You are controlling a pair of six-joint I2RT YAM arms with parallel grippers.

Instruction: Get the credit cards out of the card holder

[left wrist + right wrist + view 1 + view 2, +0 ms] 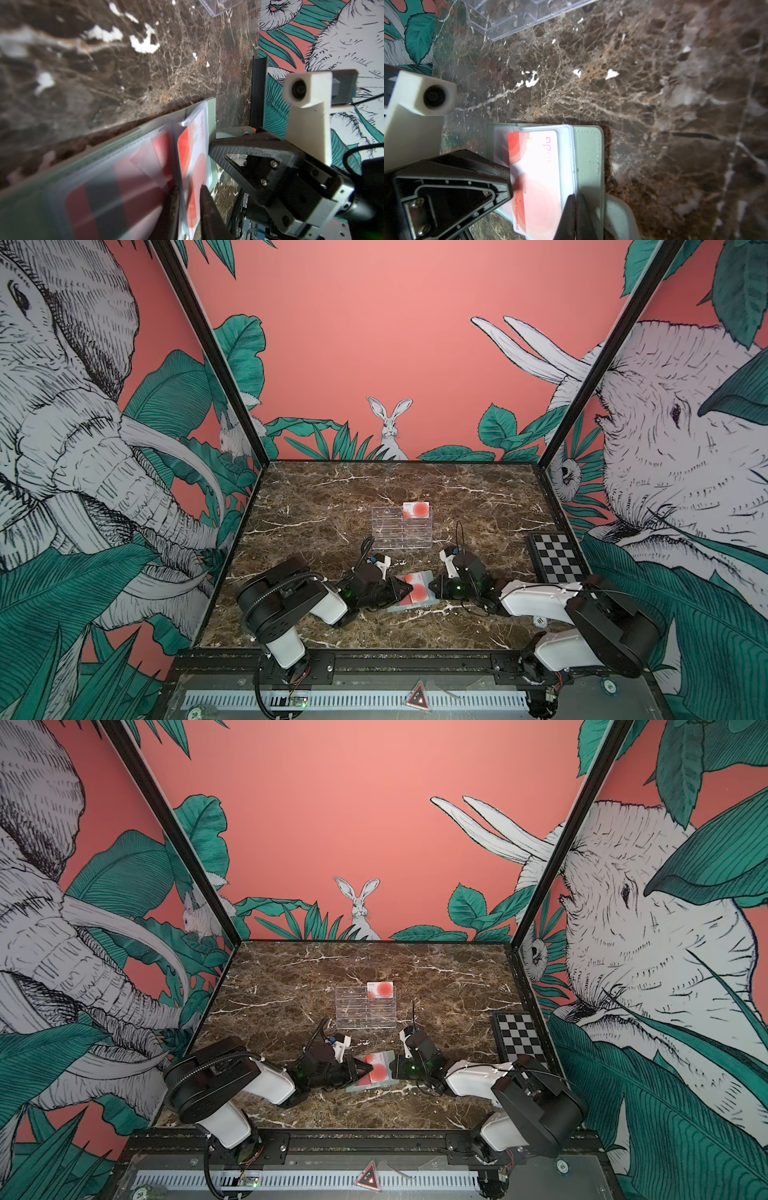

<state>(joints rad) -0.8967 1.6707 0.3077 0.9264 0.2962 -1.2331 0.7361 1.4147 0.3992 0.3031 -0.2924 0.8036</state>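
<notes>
Left hand [189, 188] barely parted astride a credit card [193, 149]; right hand [576, 197] pinches card holder [588, 158].

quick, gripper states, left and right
left gripper: slightly open, jaws either side of a credit card in its sleeve
right gripper: closed, pinching the card holder sleeve edge

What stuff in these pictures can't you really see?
- How many credit cards fill the card holder: sleeves blurred, left wrist view.
- Whether the left gripper pinches anything: blurred, cut off at that view's edge.
- Print on the card in the clear stand: too small, both top views.
</notes>
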